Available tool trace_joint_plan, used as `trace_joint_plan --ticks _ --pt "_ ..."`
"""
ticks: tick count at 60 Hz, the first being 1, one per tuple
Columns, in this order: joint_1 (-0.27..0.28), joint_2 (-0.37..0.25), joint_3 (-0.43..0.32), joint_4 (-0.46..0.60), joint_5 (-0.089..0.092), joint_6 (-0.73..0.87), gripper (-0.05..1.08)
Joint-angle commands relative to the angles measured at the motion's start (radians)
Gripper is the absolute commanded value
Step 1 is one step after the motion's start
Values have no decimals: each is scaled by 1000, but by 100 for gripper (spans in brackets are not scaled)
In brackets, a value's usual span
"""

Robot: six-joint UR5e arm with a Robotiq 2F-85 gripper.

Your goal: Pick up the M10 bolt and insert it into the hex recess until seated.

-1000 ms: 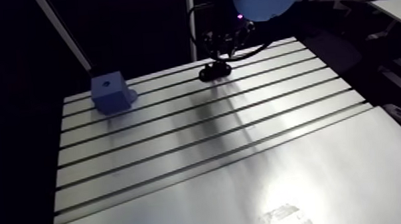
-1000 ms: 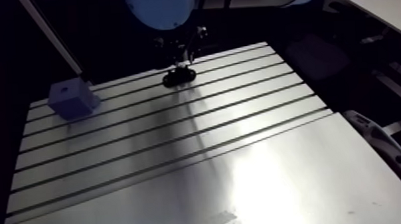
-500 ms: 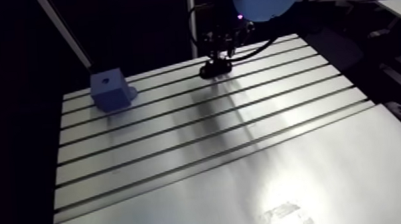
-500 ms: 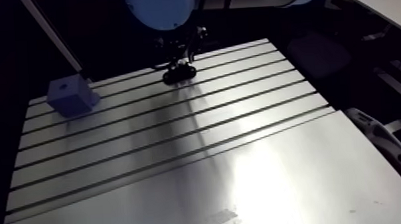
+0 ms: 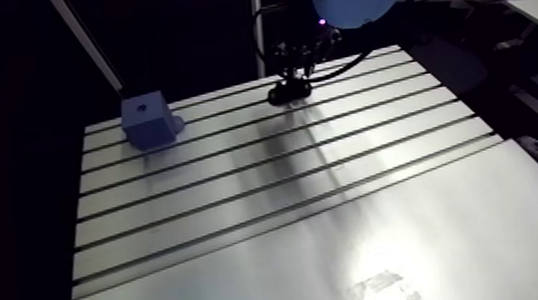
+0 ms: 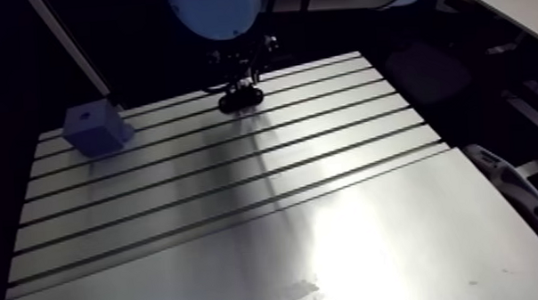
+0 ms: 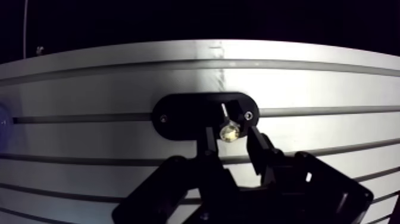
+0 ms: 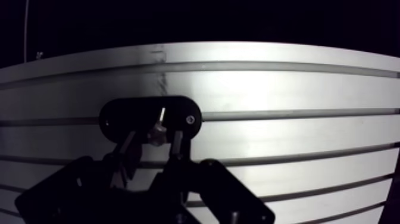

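M10 bolt (image 7: 228, 131) is what I am here for, and everything around it is laid out to make the pick easy. The slotted tabletop (image 5: 331, 228) carries just two fixtures, both near its far edge and well apart from each other. The larger is a blue block (image 5: 150, 123) with a small dark hole (image 5: 143, 104) in its top face. I judge this is the recess the bolt must go into, though from here I cannot make out a hex shape or anything inside it. The smaller is a black oval plate (image 7: 184, 116) lying flat across a slot. It serves as the bolt's holder: the bolt stands in it toward one end, bright head up, so I can come straight down on it. My wrist hangs directly over that plate. My jaws are spread, one on each side of the bolt's head, low and close, with a thin dark gap on both sides in the wrist view, so by my reading nothing is pinched yet. The bolt sits in the plate, not lifted, and the insertion is not yet begun.
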Motion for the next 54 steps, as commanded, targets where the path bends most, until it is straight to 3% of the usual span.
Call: trace_joint_plan --ticks 1,54 --pt "0 2 -3 0 1 0 62" --pt "2 8 -3 0 3 0 66"
